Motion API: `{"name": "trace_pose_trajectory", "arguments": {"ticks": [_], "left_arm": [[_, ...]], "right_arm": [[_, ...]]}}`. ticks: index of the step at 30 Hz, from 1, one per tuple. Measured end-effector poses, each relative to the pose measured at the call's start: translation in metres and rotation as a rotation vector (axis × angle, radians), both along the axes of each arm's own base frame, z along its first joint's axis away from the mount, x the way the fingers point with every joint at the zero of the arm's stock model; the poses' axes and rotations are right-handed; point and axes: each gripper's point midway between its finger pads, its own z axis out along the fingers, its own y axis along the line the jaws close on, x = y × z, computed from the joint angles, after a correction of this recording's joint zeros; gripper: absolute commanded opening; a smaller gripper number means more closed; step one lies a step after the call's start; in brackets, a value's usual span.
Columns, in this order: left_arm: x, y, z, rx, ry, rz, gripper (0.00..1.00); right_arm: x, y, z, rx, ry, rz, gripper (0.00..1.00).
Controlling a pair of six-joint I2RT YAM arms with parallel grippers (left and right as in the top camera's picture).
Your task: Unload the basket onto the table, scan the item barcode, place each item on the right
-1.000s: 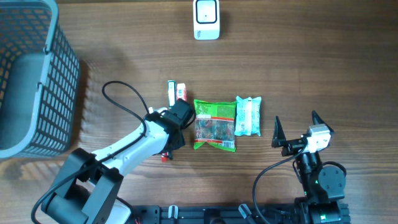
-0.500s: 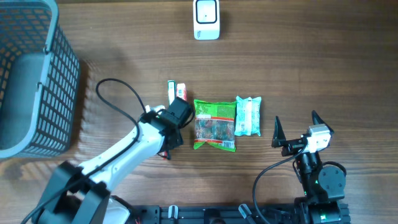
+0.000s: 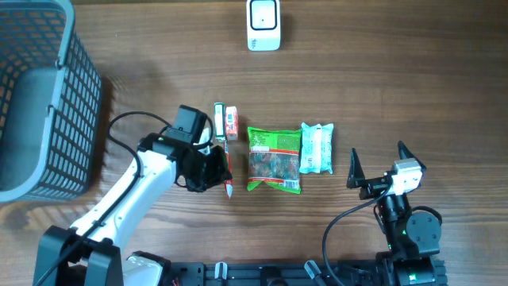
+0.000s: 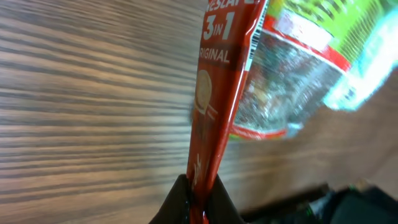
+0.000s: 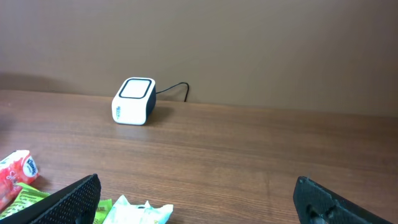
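Seen from above, a brown wooden bench (image 3: 413, 71) carries a white box-shaped barcode scanner (image 3: 263, 24) at its far edge. The left tool (image 3: 217, 170) is clamped near the middle of a long red coffee sachet (image 4: 214, 106) printed "3 in 1". It holds the sachet just left of a clear snack bag with a green top (image 3: 274, 159), well apart from the scanner. A pale green tissue pack (image 3: 317, 148) lies against that bag's right side. Two small packets (image 3: 225, 120) lie just beyond the sachet. A grey mesh basket (image 3: 40, 95) stands far left. The right tool (image 3: 379, 163) sits front right, jaws spread wide, holding nothing.
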Motion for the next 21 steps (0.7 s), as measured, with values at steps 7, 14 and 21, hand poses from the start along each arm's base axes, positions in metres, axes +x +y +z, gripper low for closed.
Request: {"name": "trace_pose_trajectory", "arguments": {"ticks": [7,14,21], "left_arm": [[-0.015,-0.01,-0.014,-0.103,-0.022,-0.092,0.04],[-0.022,-0.011,-0.035,-0.137,-0.058,-0.111,0.18],[-0.013,0.012,-0.05,0.028,-0.103,-0.091,0.34]], "right_arm": [[0.0,0.0,0.0,0.0,0.0,0.0,1.0],[0.0,0.0,0.0,0.0,0.0,0.0,1.0],[0.0,0.0,0.0,0.0,0.0,0.0,1.0]]}}
